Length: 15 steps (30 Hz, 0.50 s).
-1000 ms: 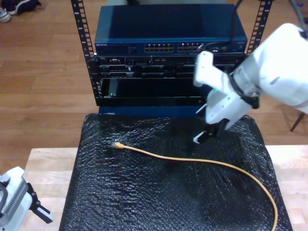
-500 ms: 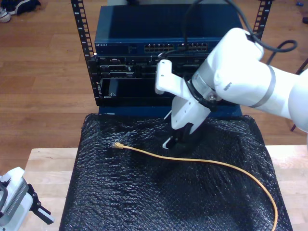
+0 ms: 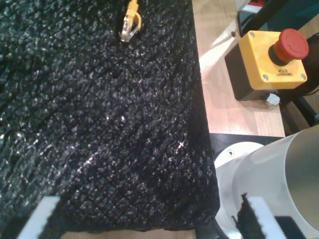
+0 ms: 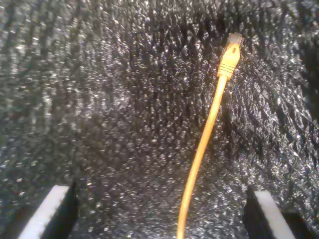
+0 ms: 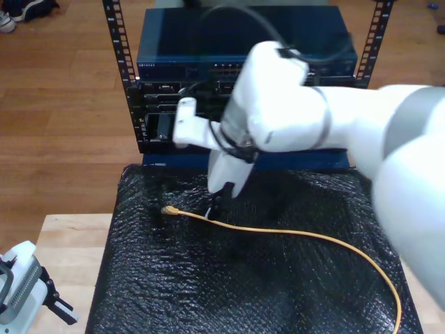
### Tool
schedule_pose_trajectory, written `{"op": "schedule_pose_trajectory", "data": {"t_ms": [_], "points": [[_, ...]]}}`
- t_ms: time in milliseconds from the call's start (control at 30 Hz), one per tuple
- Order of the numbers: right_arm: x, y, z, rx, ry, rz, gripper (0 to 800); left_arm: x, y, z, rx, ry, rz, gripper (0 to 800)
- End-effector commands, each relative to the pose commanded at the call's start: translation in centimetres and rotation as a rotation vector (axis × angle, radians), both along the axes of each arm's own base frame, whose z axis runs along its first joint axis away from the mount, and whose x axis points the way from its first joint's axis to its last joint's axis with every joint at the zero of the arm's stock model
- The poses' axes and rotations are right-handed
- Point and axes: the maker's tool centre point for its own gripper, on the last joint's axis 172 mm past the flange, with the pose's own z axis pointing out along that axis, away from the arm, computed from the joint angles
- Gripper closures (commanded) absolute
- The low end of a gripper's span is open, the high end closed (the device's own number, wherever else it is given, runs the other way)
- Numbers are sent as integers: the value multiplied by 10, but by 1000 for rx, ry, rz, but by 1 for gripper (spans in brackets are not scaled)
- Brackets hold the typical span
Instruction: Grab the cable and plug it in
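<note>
The cable (image 5: 292, 234) is lying on the black bubble-textured mat (image 5: 208, 285) that is covering the light wooden surface (image 5: 69, 236). Its plug end (image 5: 168, 210) is resting near the mat's far corner at the exterior view's left, and from there the cable is running across the mat toward the exterior view's right and then curving down to the near edge.

My second gripper (image 5: 217, 202) is hovering just above the cable, close behind the plug. In the second wrist view the cable (image 4: 202, 149) is passing between the two fingers (image 4: 50, 211), which are standing wide apart and not touching it, with the plug (image 4: 230, 55) lying ahead of them on the mat (image 4: 99, 124).

My first gripper (image 5: 59, 306) is sitting low at the near corner at the exterior view's left, well apart from the cable. Its fingers (image 3: 40, 221) are also spread apart and are holding nothing; its wrist view is looking along the mat (image 3: 99, 124) to the plug (image 3: 130, 22), with a yellow emergency stop box (image 3: 271, 59) beside the mat on the surface.

Behind the mat a rack (image 5: 118, 56) is holding a blue network switch (image 5: 181, 49) with a row of ports.
</note>
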Motion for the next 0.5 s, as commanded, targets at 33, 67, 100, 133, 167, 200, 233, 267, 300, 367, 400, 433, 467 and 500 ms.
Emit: {"op": "schedule_pose_trajectory", "data": {"t_ms": [33, 67, 100, 133, 167, 200, 233, 267, 300, 367, 400, 433, 467, 500], "points": [[1, 2, -2, -11, -2, 0, 14, 0, 0, 0, 0, 0, 0, 0], [2, 4, -5, -15, 1, -6, 16, 1, 1, 0, 2, -2, 0, 0], [5, 5, -8, -18, 6, -16, 17, 0, 0, 0, 1, -1, 0, 0], [5, 7, -11, -20, 11, -23, 17, 0, 0, 0, 1, -1, 0, 0], [5, 9, -12, -21, 14, -26, 18, 0, 0, 0, 1, -1, 0, 0], [5, 11, -12, -22, 13, -28, 19, 0, 0, 0, 1, -1, 0, 0], [6, 12, -14, -23, 16, -34, 20, 0, 0, 0, 1, -1, 0, 0], [7, 14, -15, -23, 17, -38, 21, 0, 0, 0, 0, 0, 0, 0], [7, 16, -16, -24, 20, -43, 23, 0, 0, 0, 0, 0, 0, 0], [9, 22, -18, -25, 22, -54, 27, 1, 1, 0, 1, -1, 0, 0], [9, 24, -22, -29, 28, -60, 27, 1, 1, 0, 0, 0, 0, 0], [13, 26, -23, -31, 24, -65, 29, 1, 1, 0, 0, 0, 0, 0], [15, 28, -26, -39, 22, -64, 34, 1, 1, 0, 0, 0, 0, 0], [18, 31, -26, -44, 16, -63, 41, 1, 1, 0, 0, 0, 0, 0]]}}
